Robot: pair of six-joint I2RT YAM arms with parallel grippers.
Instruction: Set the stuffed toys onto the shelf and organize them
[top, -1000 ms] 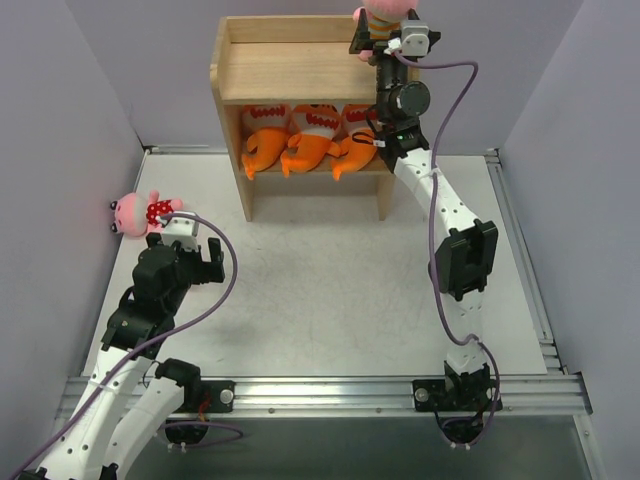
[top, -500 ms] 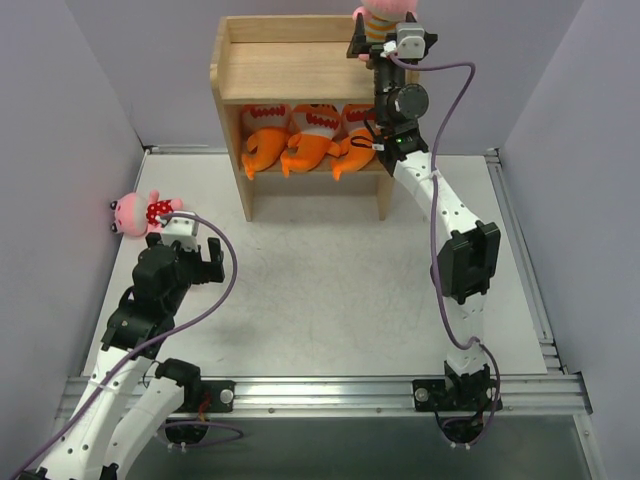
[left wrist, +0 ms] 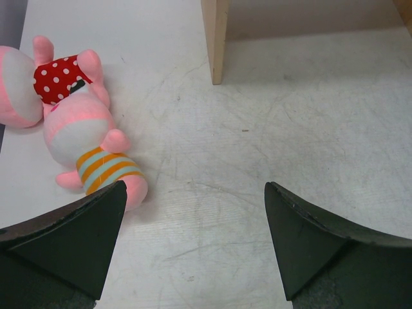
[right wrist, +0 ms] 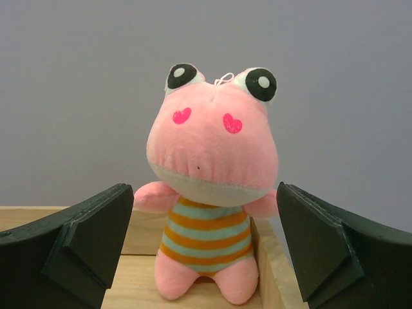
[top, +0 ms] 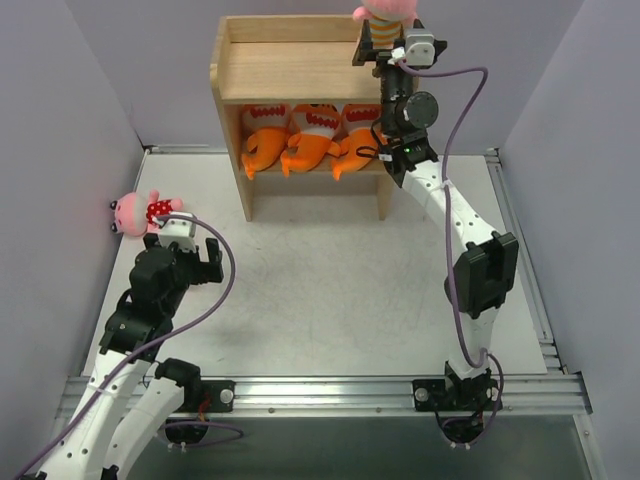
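Pale table (top: 330, 290), two pink dolls (left wrist: 58, 77) (left wrist: 96, 154) — shelf (top: 290, 70), three orange fish (top: 262, 142) (top: 308, 140) (top: 355, 142), one striped doll (right wrist: 209, 193) — both tools (left wrist: 194, 190) (right wrist: 205, 190) gaping.

No text, label, brand or number can be read in any view. Nothing legible on the shelf (top: 290, 58) or on the striped doll (right wrist: 207, 225) on top of it.
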